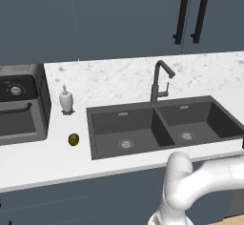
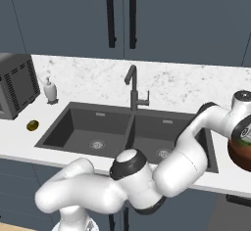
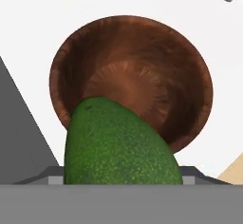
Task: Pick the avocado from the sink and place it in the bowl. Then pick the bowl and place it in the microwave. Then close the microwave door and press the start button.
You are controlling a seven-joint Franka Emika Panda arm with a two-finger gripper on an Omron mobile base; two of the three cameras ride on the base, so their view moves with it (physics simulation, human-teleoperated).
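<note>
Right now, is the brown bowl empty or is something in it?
Empty. In the hand view the bowl shows only bare wood inside; the avocado hangs above it, close to the camera.

The bowl (image 3: 142,90) gapes open directly below, its hollow bare; only the avocado (image 3: 121,144) stands between the hand camera and it. White worktop (image 3: 42,23) lies free around its rim.

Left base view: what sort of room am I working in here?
A kitchen, rendered: a dark grey double-basin sink with an arched dark faucet set in a white marble-look counter, and a dark countertop oven with a knob under blue-grey cabinets.
</note>
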